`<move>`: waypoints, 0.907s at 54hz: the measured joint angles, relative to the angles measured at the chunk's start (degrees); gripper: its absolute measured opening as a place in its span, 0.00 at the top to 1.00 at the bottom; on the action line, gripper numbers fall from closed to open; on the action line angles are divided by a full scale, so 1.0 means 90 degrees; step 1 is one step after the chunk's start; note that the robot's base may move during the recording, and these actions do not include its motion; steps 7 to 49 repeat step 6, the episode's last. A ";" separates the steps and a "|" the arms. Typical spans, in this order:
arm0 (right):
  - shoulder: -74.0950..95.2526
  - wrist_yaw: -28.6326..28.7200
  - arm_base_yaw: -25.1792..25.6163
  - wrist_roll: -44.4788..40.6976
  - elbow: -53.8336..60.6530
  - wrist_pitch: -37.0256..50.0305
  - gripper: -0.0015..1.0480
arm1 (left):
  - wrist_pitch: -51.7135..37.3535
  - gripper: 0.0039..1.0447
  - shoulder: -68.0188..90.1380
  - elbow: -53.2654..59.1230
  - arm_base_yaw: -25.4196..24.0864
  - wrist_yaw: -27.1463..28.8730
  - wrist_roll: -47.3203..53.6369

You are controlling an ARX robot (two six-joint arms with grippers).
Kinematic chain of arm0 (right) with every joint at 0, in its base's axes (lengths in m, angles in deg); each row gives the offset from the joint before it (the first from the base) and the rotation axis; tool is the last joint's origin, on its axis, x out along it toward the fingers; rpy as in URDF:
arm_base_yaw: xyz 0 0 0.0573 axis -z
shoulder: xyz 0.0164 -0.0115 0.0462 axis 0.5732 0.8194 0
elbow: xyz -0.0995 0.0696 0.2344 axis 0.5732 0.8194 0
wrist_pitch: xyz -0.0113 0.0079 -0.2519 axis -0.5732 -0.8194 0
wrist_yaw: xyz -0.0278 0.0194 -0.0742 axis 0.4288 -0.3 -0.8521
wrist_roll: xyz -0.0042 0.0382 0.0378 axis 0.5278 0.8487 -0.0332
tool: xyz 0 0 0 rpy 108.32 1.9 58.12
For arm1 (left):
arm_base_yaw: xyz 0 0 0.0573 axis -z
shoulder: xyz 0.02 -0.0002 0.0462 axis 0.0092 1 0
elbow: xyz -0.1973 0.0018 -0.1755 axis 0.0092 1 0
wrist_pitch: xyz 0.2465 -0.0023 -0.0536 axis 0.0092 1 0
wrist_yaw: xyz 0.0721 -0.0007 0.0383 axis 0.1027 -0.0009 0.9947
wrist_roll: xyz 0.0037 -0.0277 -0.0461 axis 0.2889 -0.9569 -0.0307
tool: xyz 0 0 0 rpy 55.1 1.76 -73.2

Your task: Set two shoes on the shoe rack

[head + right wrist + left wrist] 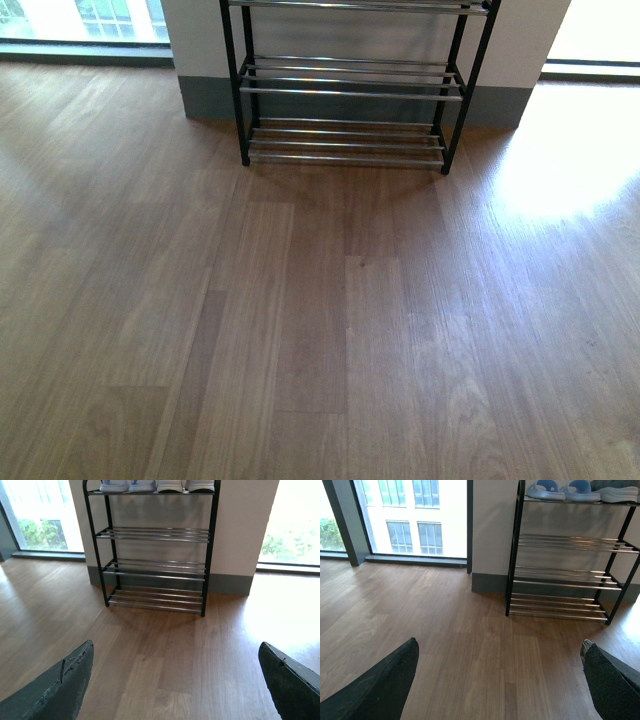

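A: Shoe rack point(350, 85) stands against the white wall, black frame, chrome bars. Front view cuts off its top tier; the lower tiers that show hold nothing.

B: Top tier shows in both wrist views. Left wrist view: pale blue slide sandals point(564, 490) side by side on the top bars, and next to them the white sole edge of a sneaker point(619, 494), upper cropped out.

A: Right wrist view agrees. Only soles and lower edges show along the picture's edge: the blue pair on one half of the tier, the white-soled sneakers point(186, 485) on the other, close together. All four sit on the top bars, none on the wooden floor point(320, 330).

B: Claws?

A: Left claw point(500, 680): two dark fingertips in the lower corners of its view, spread wide apart, bare floor between them, nothing pinched. Right claw point(180, 680): same, fingertips wide apart and empty, floor boards between them.

B: Position relative to the rack?

A: Both claws hang above the floor, well apart from the rack and pointed toward it. Neither arm shows in the front view.

B: Surroundings: grey skirting point(205, 98) at the wall base, windows on both sides, bright sun patch point(570, 160) on the floor.
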 joint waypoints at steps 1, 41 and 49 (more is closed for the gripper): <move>0.0000 0.0002 0.0000 0.0000 0.0000 0.0000 0.09 | 0.0000 0.09 0.0000 0.0000 0.0000 0.0000 0.0000; 0.0000 0.0002 0.0000 0.0000 0.0000 0.0000 0.09 | 0.0000 0.09 0.0000 0.0000 0.0000 0.0000 0.0000; 0.0000 0.0002 0.0000 0.0000 0.0000 0.0000 0.09 | 0.0000 0.09 0.0000 0.0000 0.0000 0.0000 0.0000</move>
